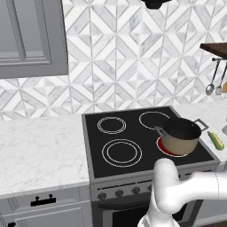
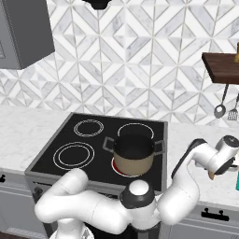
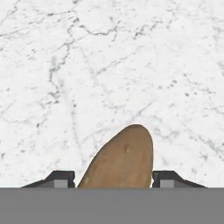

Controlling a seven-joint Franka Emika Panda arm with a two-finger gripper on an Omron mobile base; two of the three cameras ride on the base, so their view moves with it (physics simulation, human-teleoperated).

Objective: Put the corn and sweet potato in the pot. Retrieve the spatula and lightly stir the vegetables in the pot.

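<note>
Sweet potato (image 3: 120,159) between fingers (image 3: 59,179), on marble counter (image 3: 109,65).

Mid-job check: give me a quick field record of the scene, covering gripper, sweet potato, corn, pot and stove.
gripper: down over the marble counter, one fingertip on each side of the sweet potato
sweet potato: brown, lying on the counter between the fingertips; grip not confirmed
corn: on the counter right of the stove, not in the pot
pot: on the front right burner, which glows red; looks empty
stove: black glass top, other three burners bare
</note>
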